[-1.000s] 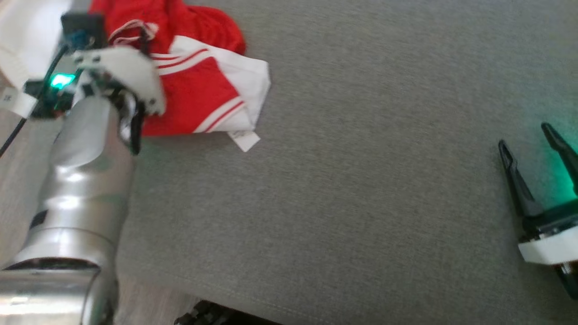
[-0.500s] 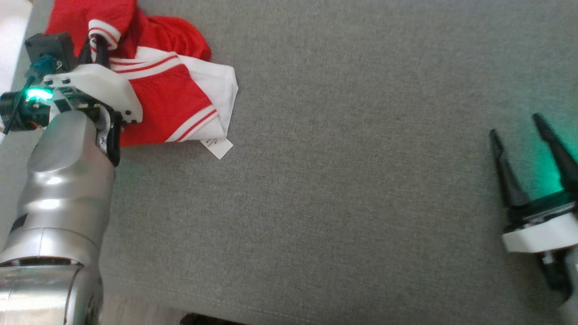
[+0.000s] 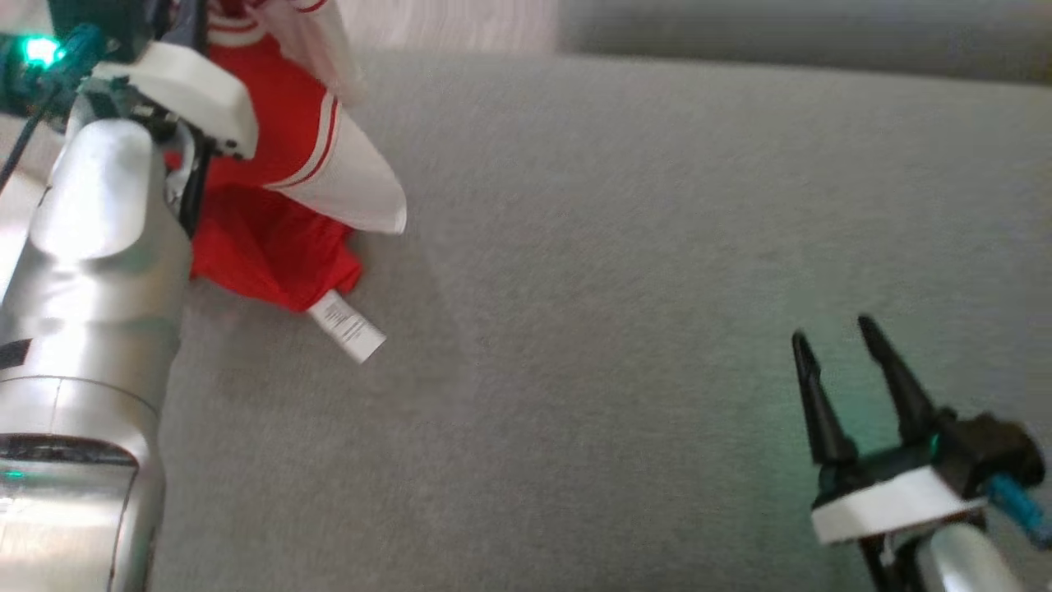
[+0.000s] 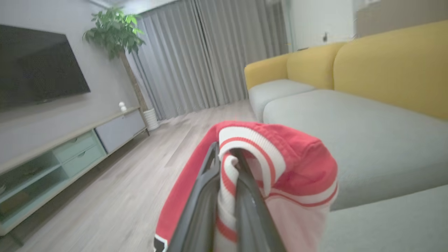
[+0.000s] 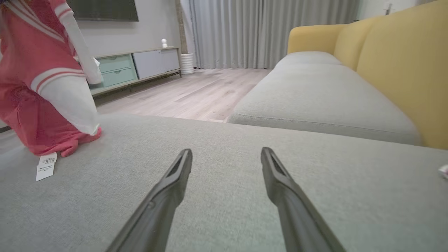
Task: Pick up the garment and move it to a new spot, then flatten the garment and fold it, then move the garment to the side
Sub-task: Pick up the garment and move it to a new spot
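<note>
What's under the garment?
Grey cushion. The garment hangs from the left pincer, its red bottom and white tag resting on the cushion. Whatever lies beneath that bunched bottom is covered.

Grey fabric seat (image 5: 227, 133) directly under the right claw (image 5: 226, 150). Ahead and to its right: second grey seat cushion (image 5: 315, 91), with a yellow backrest (image 5: 402, 70) rising along the far right. Straight ahead, past the seat edge: pale wood plank floor (image 5: 196, 94), then full-height grey curtains (image 5: 266, 31). Ahead-left: low cabinet (image 5: 140, 66) with mint drawers and a grey door, small white object (image 5: 163, 42) on top. Dark TV (image 5: 105, 10) on the grey wall (image 5: 157, 24) above. White pot (image 5: 187, 63) between cabinet and curtains. Light soft and even.
</note>
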